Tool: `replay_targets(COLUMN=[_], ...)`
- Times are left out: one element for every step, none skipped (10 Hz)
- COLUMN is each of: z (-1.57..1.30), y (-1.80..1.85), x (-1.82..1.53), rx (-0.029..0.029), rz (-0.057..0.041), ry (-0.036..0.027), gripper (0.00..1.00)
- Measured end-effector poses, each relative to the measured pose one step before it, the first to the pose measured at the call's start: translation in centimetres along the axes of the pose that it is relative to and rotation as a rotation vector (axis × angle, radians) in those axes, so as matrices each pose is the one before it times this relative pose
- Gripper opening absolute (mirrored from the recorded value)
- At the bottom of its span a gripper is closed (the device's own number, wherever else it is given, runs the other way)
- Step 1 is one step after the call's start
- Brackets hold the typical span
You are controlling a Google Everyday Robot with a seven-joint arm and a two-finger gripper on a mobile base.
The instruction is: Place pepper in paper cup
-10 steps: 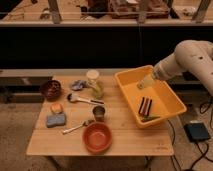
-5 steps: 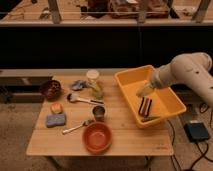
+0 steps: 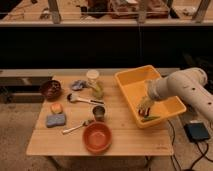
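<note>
The hand point(image 3: 145, 106), spread wide and empty, hangs over the yellow bin point(image 3: 131, 80) well above the pepper point(image 3: 149, 119), which lies crosswise by the near wall, well apart from the paper cup point(image 3: 93, 77).

Pepper point(image 3: 150, 119) in bin point(image 3: 131, 80) below end effector point(image 3: 145, 106); cup point(image 3: 92, 77) upright.

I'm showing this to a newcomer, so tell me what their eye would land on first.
The bright yellow bin on the right of the table stands out most, with the pale robot arm reaching over it and its gripper high at the bin's near end, well above the small green pepper. Next come the orange bowl at the front edge and the cream paper cup toward the back.
</note>
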Motion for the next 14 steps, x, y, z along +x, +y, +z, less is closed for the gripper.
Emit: replay_targets(z=[-0.012, 0.236, 0.689, 1.049, 0.996, 1.532, 0.393, -0.037, 0.028, 0.059, -0.017, 0.215, 1.048, 1.361], y=[0.464, 0.266, 0.195, -0.198, -0.295, -0.738, -0.230, 0.001, -0.017, 0.013, 0.111, 0.201, 0.533, 0.312], x=[-0.076, -0.268, -1.080, -1.200, -0.952, -1.471, -0.431, -0.057, 0.039, 0.068, -0.010, -0.292, -0.698, -0.578], rx=[0.00558, 0.00707, 0.00711, 0.00859, 0.00666, 0.01113, 0.00227, -0.00080, 0.00055, 0.00066, 0.00019, 0.00448, 0.01028, 0.01232], rz=[0.00038, -0.01674, -0.03174, -0.03045, -0.02799, -0.03411, -0.00895, 0.00062, -0.00070, -0.00178, -0.00344, -0.00824, -0.01421, -0.01882], ry=[-0.01211, -0.01111, -0.01961, -0.00890, -0.00261, -0.01085, -0.00447, -0.00031, 0.00021, -0.00037, -0.00515, -0.01224, -0.00956, 0.00126], gripper=[0.80, 0.80, 0.80, 0.80, 0.80, 0.80, 0.80, 0.80, 0.80, 0.80, 0.80, 0.80, 0.80, 0.80])
